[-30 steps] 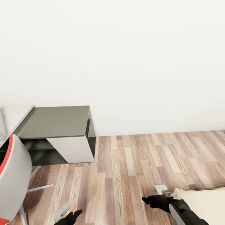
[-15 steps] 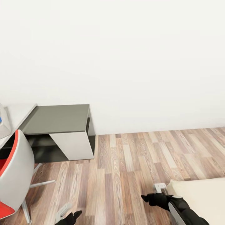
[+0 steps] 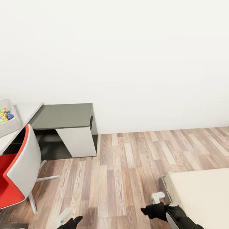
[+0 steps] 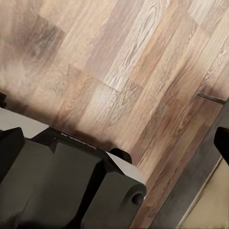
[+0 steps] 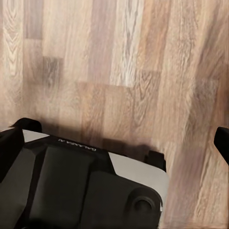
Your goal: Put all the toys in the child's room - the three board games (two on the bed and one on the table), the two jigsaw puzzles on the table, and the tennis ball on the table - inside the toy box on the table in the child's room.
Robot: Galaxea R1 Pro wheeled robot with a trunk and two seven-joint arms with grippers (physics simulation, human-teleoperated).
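1. Head view: a bare white wall (image 3: 127,57) is taking up the upper part of the frame, with wood floor (image 3: 127,165) below it. At the far left edge, a white table (image 3: 28,109) is carrying a pale toy box (image 3: 11,124) with colourful pieces showing inside. A dark cabinet (image 3: 65,116) is standing just beside the table, and a red-and-white chair (image 3: 19,171) is sitting at lower left. The bed (image 3: 200,194) is filling the lower right corner. The left hand (image 3: 72,221) is peeking in at the bottom edge; the right hand (image 3: 152,210) is hanging near the bed's corner. I cannot tell whether either is apart or together.

2. Left wrist view: floorboards are passing under the dark hand body.

3. Right wrist view: floorboards are lying beyond the dark hand body.
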